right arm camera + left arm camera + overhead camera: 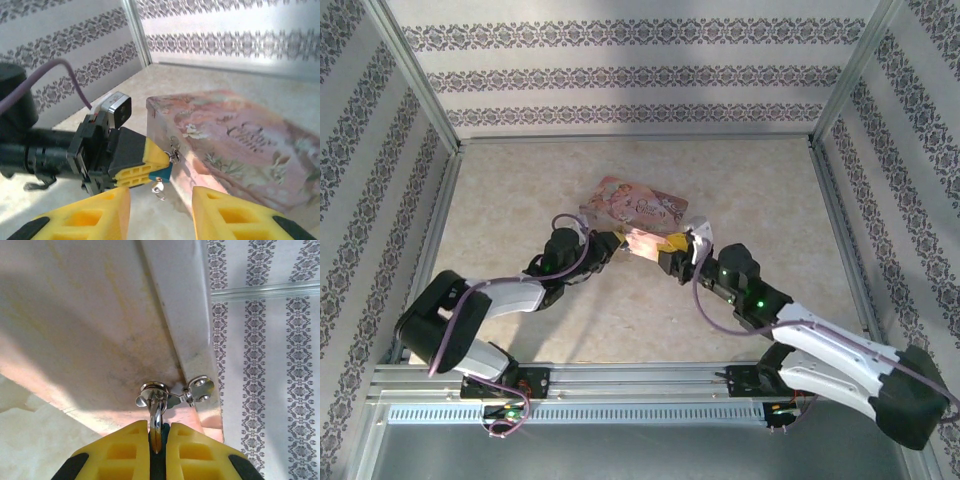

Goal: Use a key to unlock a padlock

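Left gripper (pixel 159 430) is pressing its yellow fingers (pixel 125 452) together on the padlock (pixel 156 412). From its own wrist camera only the silver shackle is showing, curving up out of the narrow slit between the pads and hooking through a ring on the hasp (pixel 200 388) of the pink box (pixel 100 315), whose surface is blurring at this close range. The lock's body is lying hidden inside the grip. Seen from the right wrist, just a blue corner of the padlock (pixel 161 173) is peeking out at the fingertips, right against the front edge of the box. A small silvery loop (pixel 159 190) is dangling beneath it, too tiny to identify. Right gripper (pixel 668 246) is hovering just beside, facing the left one. Its fingers (pixel 100 212) are standing apart with nothing between them, their lower parts running off the bottom edge. From above, the two grippers are meeting at the box's near side on the table (pixel 520 200), covering the lock entirely.
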Robot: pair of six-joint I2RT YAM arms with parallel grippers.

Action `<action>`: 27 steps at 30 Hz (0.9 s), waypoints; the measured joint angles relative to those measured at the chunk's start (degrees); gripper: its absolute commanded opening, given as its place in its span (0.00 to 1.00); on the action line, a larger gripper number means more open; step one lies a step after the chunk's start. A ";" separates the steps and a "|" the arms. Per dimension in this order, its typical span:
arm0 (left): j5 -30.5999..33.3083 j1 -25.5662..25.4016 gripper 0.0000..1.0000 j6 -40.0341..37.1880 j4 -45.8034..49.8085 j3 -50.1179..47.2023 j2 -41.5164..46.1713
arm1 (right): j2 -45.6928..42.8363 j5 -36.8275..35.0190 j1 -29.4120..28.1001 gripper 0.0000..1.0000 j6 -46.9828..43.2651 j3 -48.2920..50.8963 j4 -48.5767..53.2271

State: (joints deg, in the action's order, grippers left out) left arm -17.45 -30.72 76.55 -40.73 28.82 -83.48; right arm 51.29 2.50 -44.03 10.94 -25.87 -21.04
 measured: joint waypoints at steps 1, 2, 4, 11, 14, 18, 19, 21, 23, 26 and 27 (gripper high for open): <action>0.13 -0.07 0.00 0.02 1.46 0.31 0.94 | -1.27 -0.48 -0.70 0.50 -3.78 0.39 0.44; 0.20 -0.09 0.00 0.04 2.43 0.50 1.57 | -2.01 -0.83 -1.31 0.51 -7.10 0.70 0.76; 0.44 -0.09 0.00 0.28 4.44 0.90 2.60 | -2.51 -1.51 -2.73 0.51 -14.36 1.14 1.75; 0.35 -0.61 0.00 2.05 7.43 1.70 2.78 | 2.05 -4.24 -7.54 0.52 -36.63 1.25 4.28; 0.15 -0.90 0.00 3.32 7.45 1.81 2.75 | 5.73 -5.49 -8.17 0.52 -43.06 0.50 5.33; -0.11 -1.31 0.00 4.50 7.78 2.62 2.34 | 10.97 -7.32 -8.74 0.51 -49.94 -1.90 5.88; -0.09 -1.46 0.00 4.70 8.02 2.95 2.32 | 12.20 -7.72 -8.74 0.51 -51.41 -2.62 5.88; -0.26 -1.68 0.00 4.94 8.48 3.48 2.32 | 14.14 -8.28 -8.74 0.51 -53.44 -3.85 5.81; -0.28 -1.90 0.00 5.16 8.66 3.78 2.32 | 15.72 -8.57 -8.74 0.50 -55.21 -4.85 5.75; -0.50 -1.97 0.00 5.60 9.11 4.09 2.32 | 18.43 -8.98 -8.74 0.46 -57.37 -6.38 5.27; -0.50 -1.97 0.00 5.70 9.31 4.20 2.32 | 19.26 -9.14 -8.74 0.45 -57.88 -6.78 5.03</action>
State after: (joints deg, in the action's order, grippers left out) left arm -17.96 -32.69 82.26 -31.42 33.01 -81.17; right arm 70.54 -6.63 -52.77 -46.94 -32.64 -16.01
